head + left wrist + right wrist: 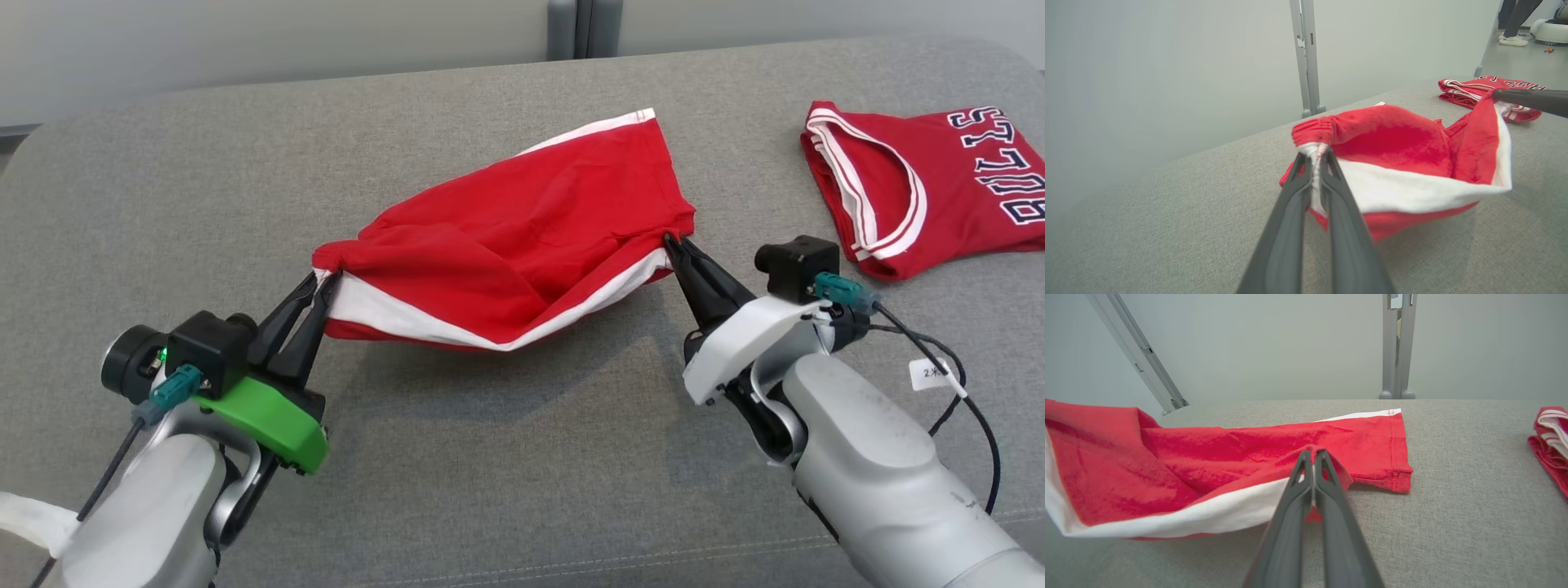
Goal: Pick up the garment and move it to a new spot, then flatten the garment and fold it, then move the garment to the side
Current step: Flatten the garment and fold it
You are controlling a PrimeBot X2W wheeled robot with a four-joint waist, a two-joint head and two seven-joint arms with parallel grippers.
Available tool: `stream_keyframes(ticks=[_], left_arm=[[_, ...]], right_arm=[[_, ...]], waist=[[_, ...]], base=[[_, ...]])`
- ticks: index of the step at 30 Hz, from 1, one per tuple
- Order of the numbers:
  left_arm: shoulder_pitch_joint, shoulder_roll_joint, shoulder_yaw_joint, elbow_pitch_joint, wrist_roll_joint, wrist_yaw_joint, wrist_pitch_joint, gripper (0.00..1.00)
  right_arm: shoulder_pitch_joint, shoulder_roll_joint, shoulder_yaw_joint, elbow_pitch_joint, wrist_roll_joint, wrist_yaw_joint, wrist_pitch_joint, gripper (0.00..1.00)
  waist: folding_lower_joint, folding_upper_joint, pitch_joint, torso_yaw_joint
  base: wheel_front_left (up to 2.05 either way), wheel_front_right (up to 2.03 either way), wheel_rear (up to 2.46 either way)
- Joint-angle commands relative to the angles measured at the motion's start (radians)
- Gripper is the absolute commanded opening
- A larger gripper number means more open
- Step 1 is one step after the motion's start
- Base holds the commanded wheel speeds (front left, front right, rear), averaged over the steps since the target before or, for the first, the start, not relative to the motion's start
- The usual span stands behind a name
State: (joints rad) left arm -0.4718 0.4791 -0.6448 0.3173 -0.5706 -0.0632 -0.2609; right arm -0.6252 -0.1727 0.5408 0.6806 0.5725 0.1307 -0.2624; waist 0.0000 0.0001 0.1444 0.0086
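Across the middle of the grey padded surface (506,457), the red garment (522,229) with white trim stretches between both arms, near edge lifted and sagging, far hem resting on that surface. Now the left gripper (321,283) is clamped tight on the bunched left corner, the right gripper (674,242) pinched closed on the right edge. A folded red jersey (922,188) lies well apart at the far right.
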Motion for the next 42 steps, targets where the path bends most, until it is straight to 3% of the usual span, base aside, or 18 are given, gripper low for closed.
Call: stream_keyframes(ticks=[1,7,11,21,24,34,37,42], left_arm=[[-0.013,0.015,0.003,-0.006,0.006,-0.009,-0.004,0.0],[-0.189,0.046,0.046,-0.009,-0.053,-0.048,0.048,0.0],[-0.344,0.062,0.069,0.036,-0.095,-0.061,0.092,0.0],[-0.88,0.081,0.053,0.161,-0.198,-0.067,0.207,0.0],[-0.975,0.082,0.036,0.203,-0.196,-0.067,0.21,0.0],[-1.34,0.022,-0.012,0.42,-0.194,-0.065,0.174,0.0],[-1.382,-0.017,0.019,0.469,-0.218,-0.048,0.121,0.0],[-1.37,-0.065,-0.005,0.516,-0.24,-0.062,0.104,0.0]], right_arm=[[-0.019,-0.013,0.007,-0.015,0.021,0.0,0.005,0.0],[-0.154,-0.052,0.049,-0.077,0.128,0.0,0.072,0.0],[-0.299,-0.043,0.058,-0.068,0.174,0.0,0.11,0.0],[-0.841,-0.008,-0.024,0.104,0.254,0.0,0.164,0.0],[-0.933,0.001,-0.047,0.163,0.25,0.0,0.152,0.0],[-1.296,0.072,-0.11,0.465,0.184,0.0,0.058,0.0],[-1.356,0.081,-0.124,0.508,0.167,0.0,0.025,0.0],[-1.355,0.096,-0.112,0.54,0.15,0.0,0.011,0.0]], waist=[[0.0,-0.0001,-0.009,-0.01],[0.0,-0.0001,0.036,-0.019],[0.0,-0.0001,0.112,-0.031],[0.0,-0.0001,0.377,-0.037],[0.0,-0.0001,0.406,-0.035],[0.0,-0.0001,0.436,-0.052],[0.0,-0.0001,0.46,-0.046],[0.0,-0.0001,0.504,-0.028]], base=[[0.0,0.0,0.0],[0.0,0.0,0.0],[0.0,0.0,0.0],[0.0,0.0,0.0],[0.0,0.0,0.0],[0.0,0.0,0.0],[0.0,0.0,0.0],[0.0,0.0,0.0]])
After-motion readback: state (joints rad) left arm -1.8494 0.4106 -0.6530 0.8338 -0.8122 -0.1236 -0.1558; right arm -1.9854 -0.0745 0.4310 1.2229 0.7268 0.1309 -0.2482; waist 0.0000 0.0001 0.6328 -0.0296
